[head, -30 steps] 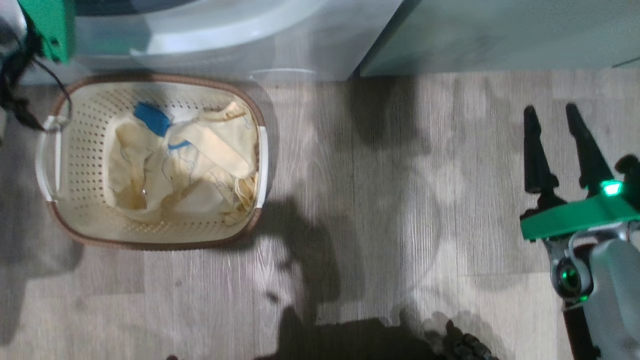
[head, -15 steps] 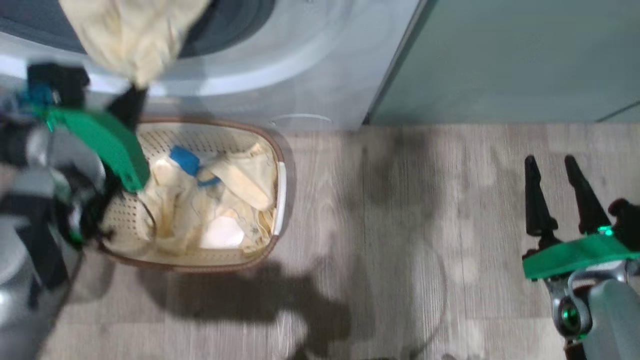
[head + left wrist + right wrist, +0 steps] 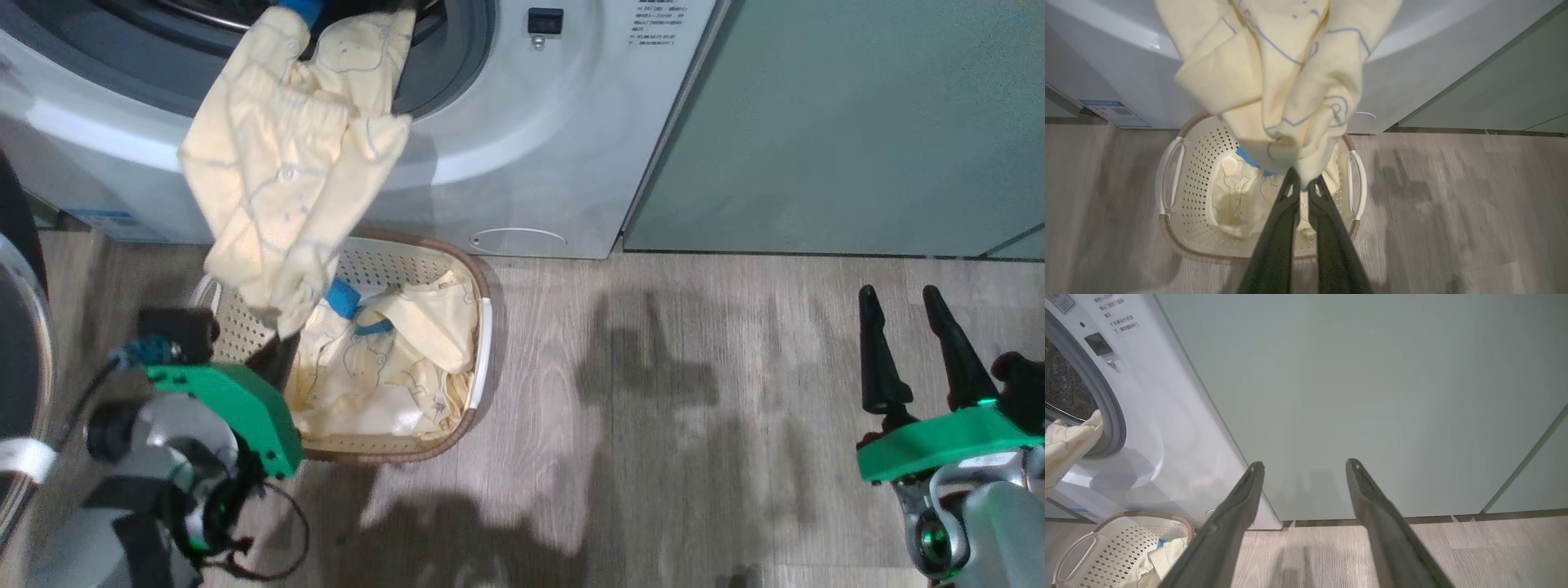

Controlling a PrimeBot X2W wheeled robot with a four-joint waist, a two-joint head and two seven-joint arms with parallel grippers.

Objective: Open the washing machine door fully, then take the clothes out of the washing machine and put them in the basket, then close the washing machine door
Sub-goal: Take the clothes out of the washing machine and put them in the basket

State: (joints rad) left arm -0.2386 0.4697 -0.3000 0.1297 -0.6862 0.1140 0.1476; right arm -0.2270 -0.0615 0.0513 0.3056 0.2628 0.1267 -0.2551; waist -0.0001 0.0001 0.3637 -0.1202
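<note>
The pale yellow garment [image 3: 1282,81] with thin blue line prints is pinched at its lower end in my left pincer [image 3: 1301,179], whose two dark fingers are closed tight on the cloth. From there it stretches up towards 12 o'clock, and its upper end lies over the grey gasket at the mouth of the washing machine [image 3: 539,147], where a bit of bright blue shows at the top. The gathered part hangs right above the basket [image 3: 483,343], which stands on the floor [image 3: 694,408] just before the machine's front, at about 9 o'clock from the middle of my head view. Inside the basket lie more of the clothes [image 3: 408,367], cream with a blue patch, piled towards its 3 o'clock side, with perforated bottom bare at its 9 o'clock side. At the far 9 o'clock edge of my head view the washing machine door [image 3: 18,237] stands swung open, dark rim above and clear glass below. To the machine's 3 o'clock side is a flat green cabinet [image 3: 857,122]. My right pincer [image 3: 898,291] is at 4 o'clock, well apart from the basket, over bare floor, its fingers spread wide with nothing between them, pointing at the cabinet front.
</note>
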